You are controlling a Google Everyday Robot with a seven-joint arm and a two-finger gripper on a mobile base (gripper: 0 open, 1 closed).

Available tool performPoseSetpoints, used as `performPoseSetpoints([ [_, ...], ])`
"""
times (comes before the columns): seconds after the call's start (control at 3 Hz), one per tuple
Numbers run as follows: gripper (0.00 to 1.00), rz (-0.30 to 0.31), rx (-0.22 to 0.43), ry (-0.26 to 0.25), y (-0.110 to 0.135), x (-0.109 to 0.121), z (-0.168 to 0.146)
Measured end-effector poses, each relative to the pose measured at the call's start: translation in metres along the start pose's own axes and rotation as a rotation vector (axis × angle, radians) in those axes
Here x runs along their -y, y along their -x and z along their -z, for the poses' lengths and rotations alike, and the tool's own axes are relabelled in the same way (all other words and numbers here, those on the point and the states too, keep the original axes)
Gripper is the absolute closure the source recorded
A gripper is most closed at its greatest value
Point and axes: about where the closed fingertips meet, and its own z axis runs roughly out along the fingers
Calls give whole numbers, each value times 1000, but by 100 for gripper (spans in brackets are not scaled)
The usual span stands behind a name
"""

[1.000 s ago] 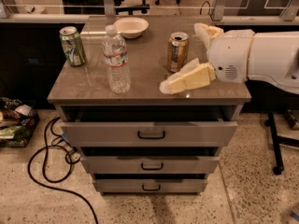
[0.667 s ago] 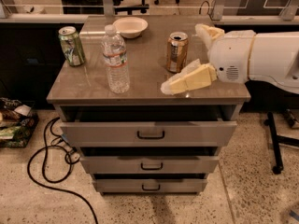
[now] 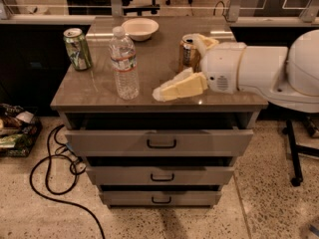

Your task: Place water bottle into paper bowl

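Fingers of the gripper are spread wide and hold nothing. One cream finger points left, low over the near edge of the cabinet top, and the other is raised farther back beside the gold can. I cannot tell whether that can sits inside the gap or just behind it. The water bottle stands upright on the near-left part of the top, cap up and long axis vertical, to the left of the lower fingertip and clearly apart from it. The likely approach is a sideways reach leftward, with the jaws closing across the bottle's ribbed body. The paper bowl sits at the far edge, beyond the bottle and slightly right. The green can stands well to the left, clear of that path.
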Motion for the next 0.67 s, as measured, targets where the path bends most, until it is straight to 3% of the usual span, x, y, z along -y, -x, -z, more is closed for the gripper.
performPoseSetpoints([
  [0.67,0,-74,47,31,-15,-3,-65],
])
